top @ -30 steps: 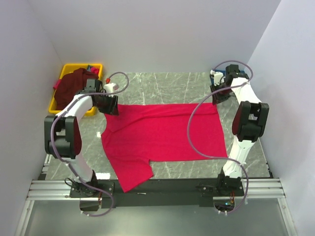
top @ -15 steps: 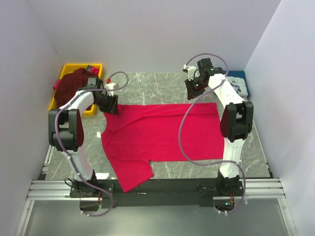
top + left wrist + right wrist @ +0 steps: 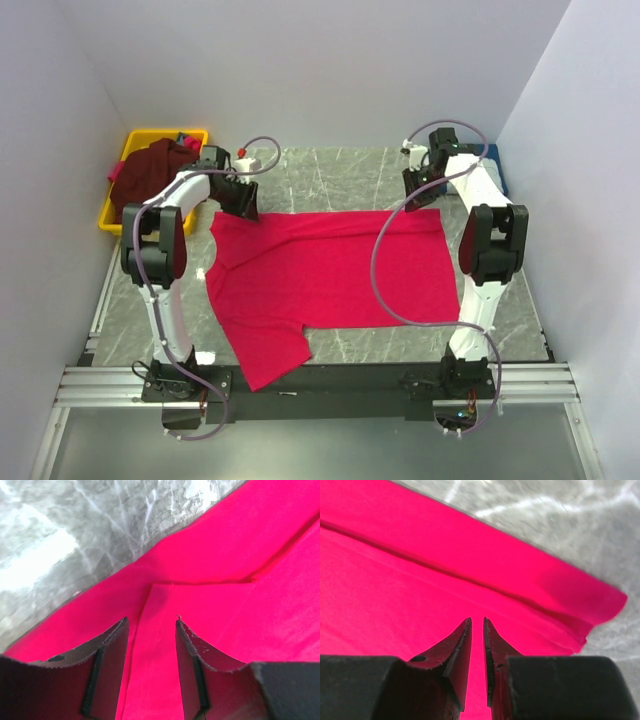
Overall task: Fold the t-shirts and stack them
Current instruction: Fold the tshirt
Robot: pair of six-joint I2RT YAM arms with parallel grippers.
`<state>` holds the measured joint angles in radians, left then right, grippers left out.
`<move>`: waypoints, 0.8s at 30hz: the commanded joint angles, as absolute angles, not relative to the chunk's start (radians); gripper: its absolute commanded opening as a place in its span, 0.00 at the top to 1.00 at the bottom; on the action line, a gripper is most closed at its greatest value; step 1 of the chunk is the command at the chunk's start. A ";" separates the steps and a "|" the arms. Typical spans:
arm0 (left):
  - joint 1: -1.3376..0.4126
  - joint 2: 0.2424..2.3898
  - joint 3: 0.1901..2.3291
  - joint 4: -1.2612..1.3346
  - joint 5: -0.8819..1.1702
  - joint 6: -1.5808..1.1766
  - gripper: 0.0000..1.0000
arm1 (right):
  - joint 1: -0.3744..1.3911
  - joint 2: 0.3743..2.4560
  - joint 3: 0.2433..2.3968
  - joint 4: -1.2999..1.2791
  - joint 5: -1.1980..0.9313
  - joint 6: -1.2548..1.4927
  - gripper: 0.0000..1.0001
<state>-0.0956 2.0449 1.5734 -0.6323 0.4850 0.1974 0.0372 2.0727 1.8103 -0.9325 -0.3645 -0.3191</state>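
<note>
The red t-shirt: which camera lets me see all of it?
The top external view. There the whole red t-shirt lies spread out on the table, so you can see its shape from edge to edge. The left wrist view shows only a close-up patch with a folded edge. The right wrist view shows only one corner with a crease.

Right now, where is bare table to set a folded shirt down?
Free: the far marble strip between the left gripper and right gripper, beyond the red t-shirt; also the near-right marble beside its near edge. Crowded: the far-left corner by the yellow bin and the shirt-covered middle.
</note>
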 commanded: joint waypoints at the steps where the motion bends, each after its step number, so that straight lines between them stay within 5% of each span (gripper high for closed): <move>1: -0.110 2.075 1.629 -0.623 0.499 0.199 0.52 | 0.012 2.013 1.781 -0.945 -0.373 -0.327 0.77; 11: -0.149 2.118 1.637 -0.630 0.508 0.198 0.54 | -0.025 2.008 1.779 -0.959 -0.376 -0.337 0.78; 24: -0.198 1.967 1.508 -0.629 0.519 0.235 0.96 | -0.037 2.016 1.790 -0.965 -0.373 -0.348 0.78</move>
